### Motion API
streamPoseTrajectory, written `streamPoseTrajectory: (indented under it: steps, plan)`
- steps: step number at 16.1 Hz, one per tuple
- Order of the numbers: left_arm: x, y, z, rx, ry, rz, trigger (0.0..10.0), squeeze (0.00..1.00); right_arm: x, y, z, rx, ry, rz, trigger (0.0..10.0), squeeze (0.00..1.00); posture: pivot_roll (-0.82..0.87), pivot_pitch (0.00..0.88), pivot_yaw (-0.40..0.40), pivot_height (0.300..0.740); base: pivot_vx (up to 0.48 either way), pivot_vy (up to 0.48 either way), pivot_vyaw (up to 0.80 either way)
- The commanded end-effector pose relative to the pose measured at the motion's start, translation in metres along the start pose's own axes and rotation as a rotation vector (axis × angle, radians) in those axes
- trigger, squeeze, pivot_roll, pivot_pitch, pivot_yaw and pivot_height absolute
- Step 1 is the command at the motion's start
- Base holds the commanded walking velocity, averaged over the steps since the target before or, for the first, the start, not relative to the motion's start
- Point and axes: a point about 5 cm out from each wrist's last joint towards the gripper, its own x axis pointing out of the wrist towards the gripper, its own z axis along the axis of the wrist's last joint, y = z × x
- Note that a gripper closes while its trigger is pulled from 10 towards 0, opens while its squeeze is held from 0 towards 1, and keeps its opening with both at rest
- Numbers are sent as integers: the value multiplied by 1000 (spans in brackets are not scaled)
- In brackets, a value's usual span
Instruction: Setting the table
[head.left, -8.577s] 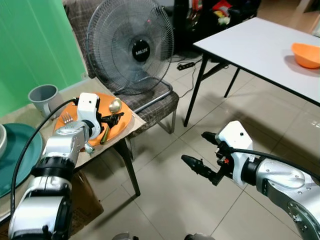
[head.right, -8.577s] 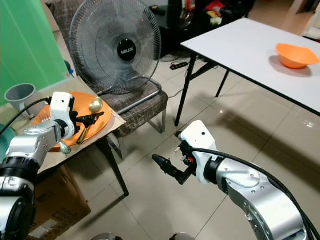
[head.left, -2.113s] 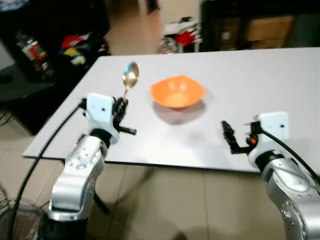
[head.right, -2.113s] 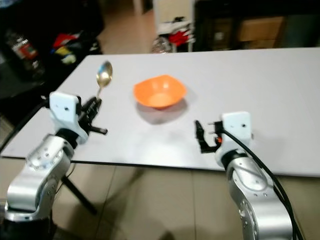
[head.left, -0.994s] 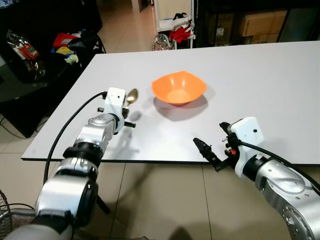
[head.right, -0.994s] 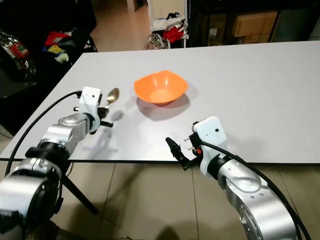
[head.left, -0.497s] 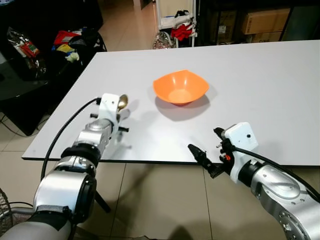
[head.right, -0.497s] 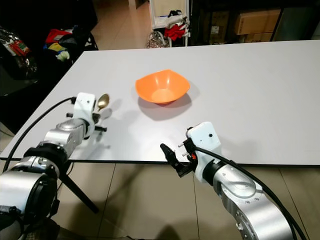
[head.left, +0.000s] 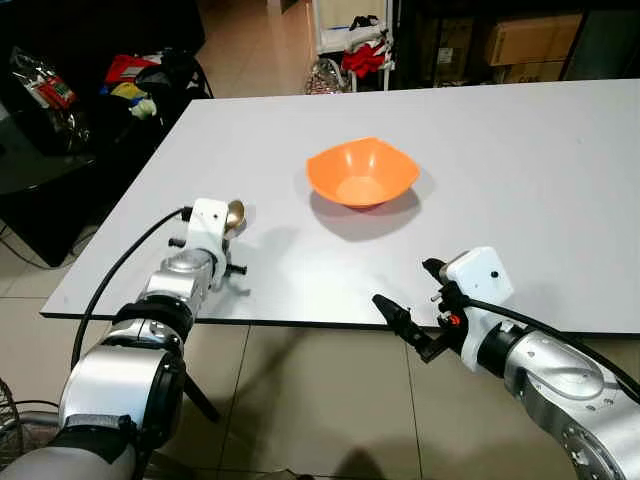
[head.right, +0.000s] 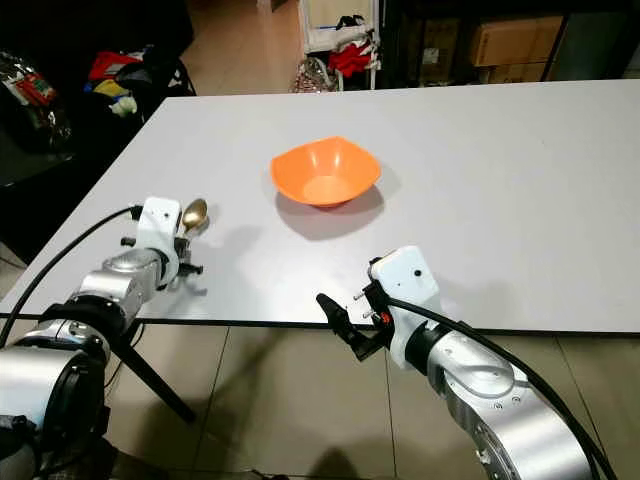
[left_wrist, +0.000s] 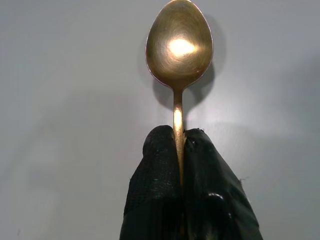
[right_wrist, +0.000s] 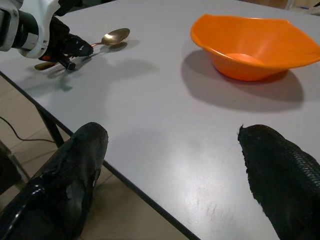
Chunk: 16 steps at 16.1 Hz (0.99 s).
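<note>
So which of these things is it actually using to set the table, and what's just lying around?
In use:
- gold metal spoon, clamped in the left gripper
- orange plastic bowl
- white table

Lying about:
- cardboard boxes
- red and white clutter on the floor

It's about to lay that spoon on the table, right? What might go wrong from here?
Two things, I'd guess. The left gripper pinches the gold spoon close to the white table's near edge, so it might land where it gets knocked off. It's also well left of the orange bowl, perhaps too far for a neat setting.
</note>
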Motion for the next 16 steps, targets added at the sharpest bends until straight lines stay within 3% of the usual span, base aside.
streamPoseTrajectory:
  steps: [1, 10, 11, 12, 13, 16]
  plan:
    - [0, 3, -2, -3, 6, 11, 10000, 0, 0, 3, 3, 2, -7, 25, 10000, 0, -190, 0, 131, 740, 0, 0, 0]
    - [0, 0, -6, -16, 10, 4, 10000, 0, -2, 5, 5, -3, -6, 62, 10000, 0, -195, 0, 130, 740, 0, 0, 0]
    - [0, -1, -6, -20, 9, 1, 10000, 114, -2, 5, 5, -4, -6, 61, 10000, 0, -197, 0, 132, 740, 0, 0, 0]
    - [0, -1, -6, -20, 8, -1, 10000, 757, -2, 5, 5, -6, -5, 60, 10000, 0, -202, 0, 132, 740, 0, 0, 0]
    - [1, -3, -7, -18, 6, -4, 10000, 1000, -3, 3, 4, -13, -1, 51, 10000, 0, -206, 0, 136, 740, 0, 0, 0]
    - [1, -3, -4, -23, -5, 1, 10000, 1000, -4, 3, 4, -16, -1, 43, 10000, 0, -212, 0, 138, 740, 0, 0, 0]
